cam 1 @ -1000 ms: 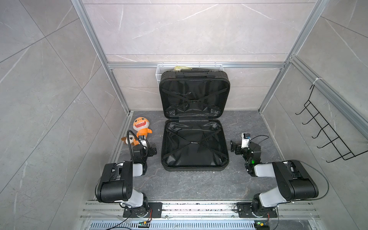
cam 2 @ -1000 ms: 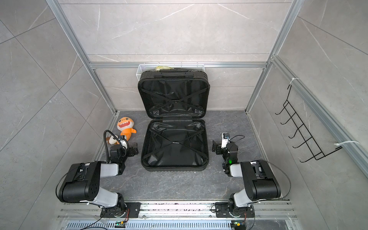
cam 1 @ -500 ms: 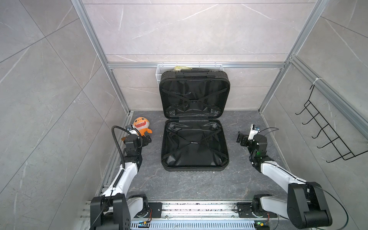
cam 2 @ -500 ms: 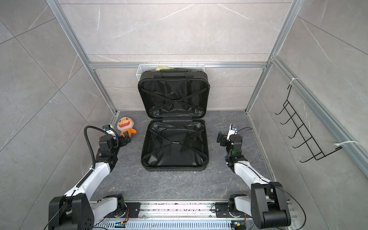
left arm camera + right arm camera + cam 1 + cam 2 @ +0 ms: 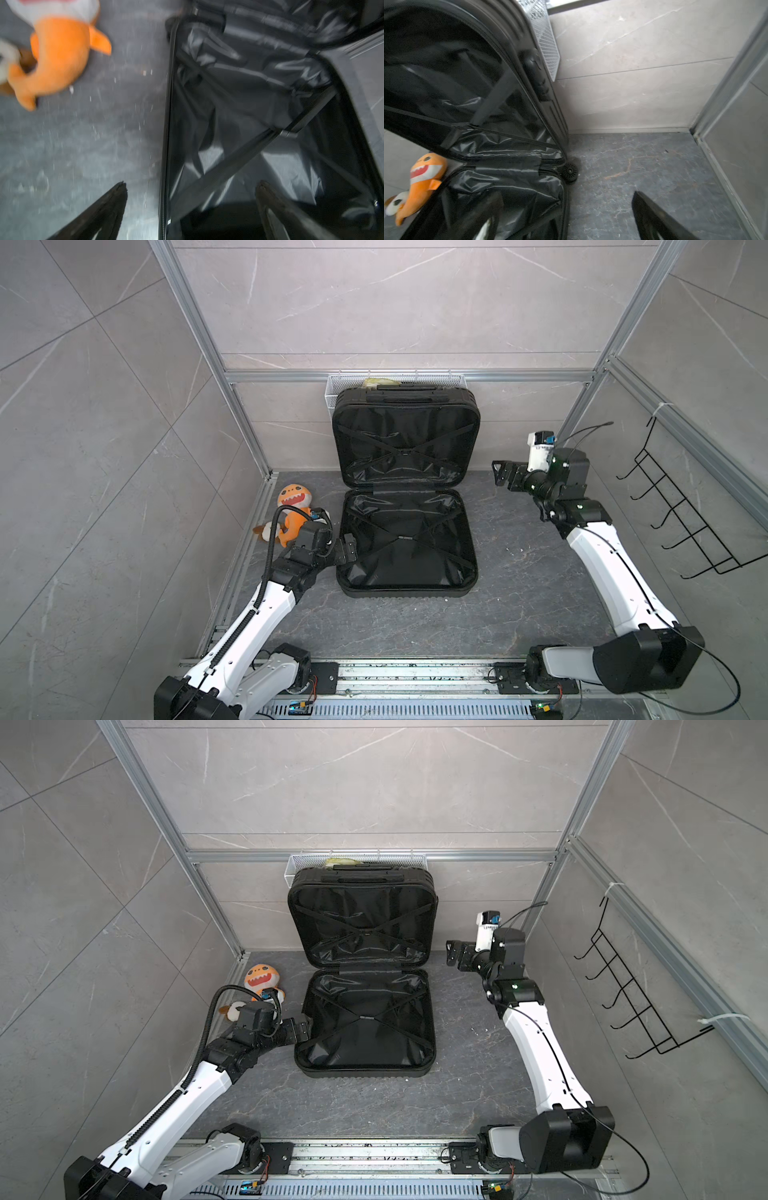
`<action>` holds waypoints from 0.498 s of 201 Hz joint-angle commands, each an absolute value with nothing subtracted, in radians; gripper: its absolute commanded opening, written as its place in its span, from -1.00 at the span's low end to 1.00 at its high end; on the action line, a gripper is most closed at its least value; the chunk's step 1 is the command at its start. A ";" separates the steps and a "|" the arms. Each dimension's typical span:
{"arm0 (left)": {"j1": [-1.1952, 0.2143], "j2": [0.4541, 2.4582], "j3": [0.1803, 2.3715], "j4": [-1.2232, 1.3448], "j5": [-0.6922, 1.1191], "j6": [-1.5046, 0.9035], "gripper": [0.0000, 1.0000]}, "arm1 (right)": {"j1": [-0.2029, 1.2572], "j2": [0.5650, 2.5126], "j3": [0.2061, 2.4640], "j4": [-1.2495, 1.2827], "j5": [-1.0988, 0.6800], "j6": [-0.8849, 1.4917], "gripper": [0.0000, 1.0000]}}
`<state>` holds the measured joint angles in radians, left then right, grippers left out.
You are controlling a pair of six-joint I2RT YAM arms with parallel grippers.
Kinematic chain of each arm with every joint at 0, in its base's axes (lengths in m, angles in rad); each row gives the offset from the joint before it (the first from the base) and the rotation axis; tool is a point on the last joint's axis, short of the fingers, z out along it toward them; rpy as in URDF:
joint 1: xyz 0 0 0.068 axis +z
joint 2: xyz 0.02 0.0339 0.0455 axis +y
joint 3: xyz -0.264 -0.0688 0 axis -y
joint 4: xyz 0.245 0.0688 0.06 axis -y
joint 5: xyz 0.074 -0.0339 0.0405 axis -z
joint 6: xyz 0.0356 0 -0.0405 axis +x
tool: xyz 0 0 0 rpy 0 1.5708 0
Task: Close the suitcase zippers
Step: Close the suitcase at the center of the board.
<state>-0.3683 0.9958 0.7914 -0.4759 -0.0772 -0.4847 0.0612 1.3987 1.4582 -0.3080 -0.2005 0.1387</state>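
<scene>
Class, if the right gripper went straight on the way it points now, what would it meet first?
Probably the suitcase: the right gripper, jaws open, points at the side edge of its upright half, with nothing between. Depth is unclear, so it might skim past.

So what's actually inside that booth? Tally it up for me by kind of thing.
Robot arms: 2, left gripper and right gripper both open
Suitcase: 1, open
Orange soft toy: 1; the brown-and-white bit beside it may be a second, not counted
Wire basket: 1
Wire hook rack: 1
Total: 6
</scene>
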 commanded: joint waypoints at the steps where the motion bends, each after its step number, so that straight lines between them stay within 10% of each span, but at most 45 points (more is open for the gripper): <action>1: -0.375 0.991 0.770 -0.564 -0.055 -0.544 0.92 | 0.077 1.487 1.623 -0.459 -0.315 0.126 0.99; 58: -0.382 1.054 0.769 -0.667 -0.013 -0.547 0.91 | 0.128 1.660 1.910 -0.580 -0.266 0.086 0.99; 100: -0.382 1.133 0.729 -0.529 0.021 -0.562 0.34 | 0.158 1.767 2.074 -0.630 -0.232 0.064 0.96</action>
<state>-0.3779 1.0996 0.7429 -0.6006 -0.0189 -0.5426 0.1406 1.7149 1.9831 -0.5663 -0.2565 0.0967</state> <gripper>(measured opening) 0.762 0.991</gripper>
